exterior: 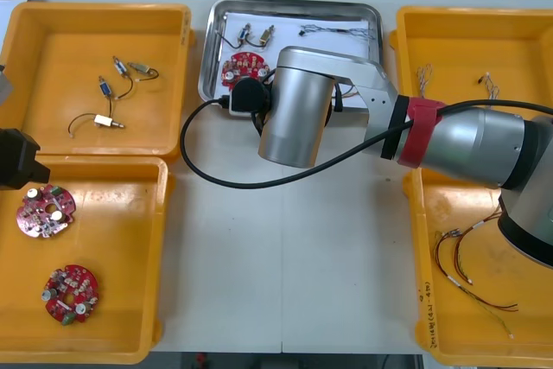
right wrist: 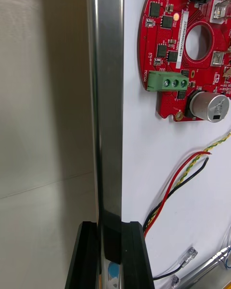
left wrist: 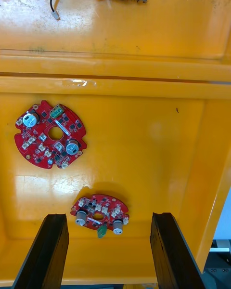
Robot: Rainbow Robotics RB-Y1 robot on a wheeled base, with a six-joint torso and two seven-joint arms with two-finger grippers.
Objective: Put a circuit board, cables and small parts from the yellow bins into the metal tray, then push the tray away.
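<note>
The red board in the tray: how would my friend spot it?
Find the metal tray at the far middle of the table, between the yellow bins, its near rim clamped by the right tool. Inside that rim lies the circuit board, the tray's only round red thing among cables and small metal parts.

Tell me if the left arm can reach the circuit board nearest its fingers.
Probably yes: the left gripper hangs open over that circuit board, nothing between. The right gripper grips the rim of the metal tray.
</note>
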